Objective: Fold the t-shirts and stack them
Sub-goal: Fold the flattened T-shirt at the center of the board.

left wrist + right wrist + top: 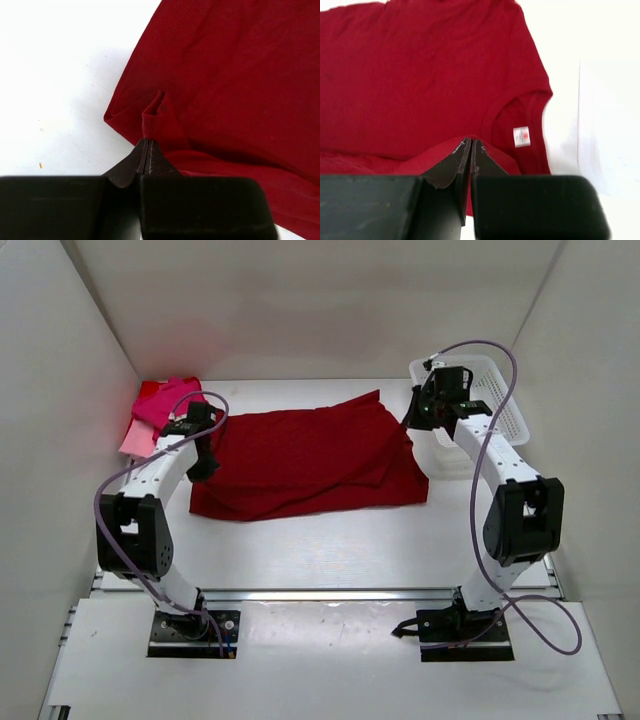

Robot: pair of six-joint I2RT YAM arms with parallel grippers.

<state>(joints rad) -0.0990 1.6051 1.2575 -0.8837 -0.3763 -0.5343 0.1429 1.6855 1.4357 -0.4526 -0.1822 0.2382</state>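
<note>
A white table (330,550) sits boxed in by plain white walls (60,390) on three sides. Counted across it: four t-shirts, one basket, two arms.

In the far left corner lie the hot pink t-shirt (165,405), over a bright red one, and, on its near side, the pale pink t-shirt (135,440), heaped together against the wall. Just beside them, the left gripper (146,145) has its fingers pressed together on a small raised fold at the left edge of the crimson t-shirt (310,460). This shirt spreads creased over the middle of the table.

At its right edge, the right gripper (470,145) likewise pinches the cloth near the neckline, where a white tag (521,136) shows — that corner is lifted off the table. The white mesh basket (505,410) stands at the far right by the wall, behind the right arm.
</note>
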